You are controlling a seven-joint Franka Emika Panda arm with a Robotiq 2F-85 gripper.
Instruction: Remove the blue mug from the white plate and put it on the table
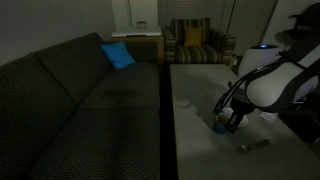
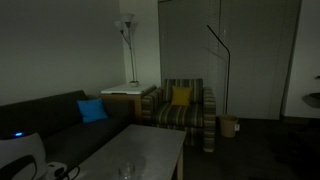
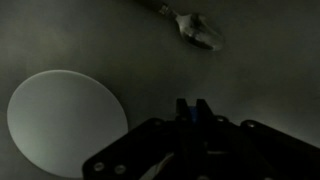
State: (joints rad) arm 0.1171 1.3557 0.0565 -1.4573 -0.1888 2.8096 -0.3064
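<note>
blue mug is off the white plate, low over the table right at the gripper tips; in the wrist view the plate lies bare at their 8 o'clock. The jaws pinch the mug. Risk: letting go before the base is flat on the table tips it, and drift toward 8 o'clock clips the plate rim.

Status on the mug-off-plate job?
Done: the white plate is bare in the wrist view. The blue mug is held low over the table by the gripper; too dark to tell if its base touches down. In hand: the blue mug. Left: likely just release and retreat, after any lowering still needed.
</note>
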